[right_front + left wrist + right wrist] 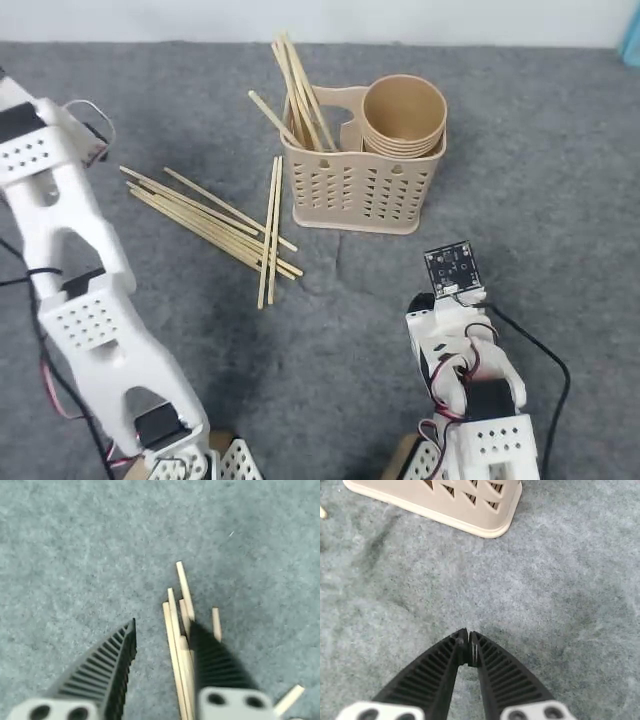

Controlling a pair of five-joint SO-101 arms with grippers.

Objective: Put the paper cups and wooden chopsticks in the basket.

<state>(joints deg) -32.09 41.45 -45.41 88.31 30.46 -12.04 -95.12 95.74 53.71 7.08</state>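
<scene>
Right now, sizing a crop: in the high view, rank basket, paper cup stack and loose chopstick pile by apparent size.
Tied first: basket and loose chopstick pile, similar spread.
Smallest: paper cup stack.

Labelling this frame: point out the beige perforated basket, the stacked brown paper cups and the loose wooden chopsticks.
Beige perforated basket (360,190), high view, front wall.
Stacked brown paper cups (404,115), high view, inside top cup.
Loose wooden chopsticks (215,226), high view, mid-pile.
</scene>
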